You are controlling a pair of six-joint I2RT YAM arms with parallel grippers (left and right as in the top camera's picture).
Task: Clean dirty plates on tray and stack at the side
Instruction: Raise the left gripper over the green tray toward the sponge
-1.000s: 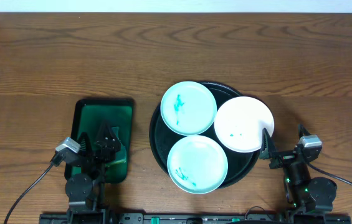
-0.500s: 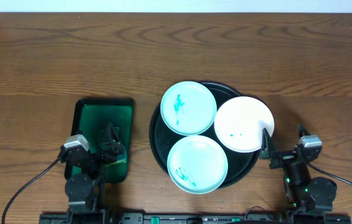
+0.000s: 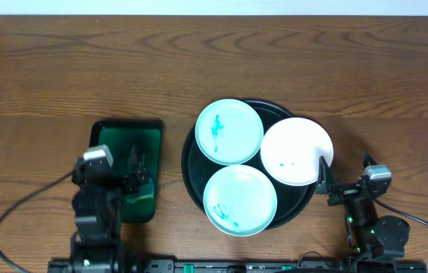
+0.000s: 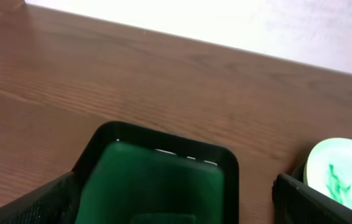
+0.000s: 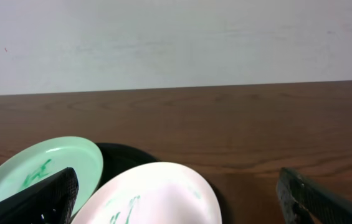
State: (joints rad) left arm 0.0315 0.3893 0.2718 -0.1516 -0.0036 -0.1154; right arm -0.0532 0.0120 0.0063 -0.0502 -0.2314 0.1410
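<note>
Three round shallow plates (image 3: 229, 131), two mint-green with teal smears, one white, sit on the glossy black tray (image 3: 191, 168) on the wood-grain tabletop (image 3: 198, 61). The left gripper (image 4: 176, 202) and right gripper (image 5: 176, 198) both stand spread, empty.

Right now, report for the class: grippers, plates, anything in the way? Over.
Left gripper open over green tray; right gripper open. Three smeared plates on black tray. Nothing blocking them.

On the glossy black tray (image 3: 191, 168), one mint-green plate (image 3: 229, 132) is streaked teal, another mint-green plate (image 3: 240, 199) is smeared teal, and a white plate (image 3: 297, 151) is flecked teal. Left of it, a green tray (image 3: 119, 140) is seen.
</note>
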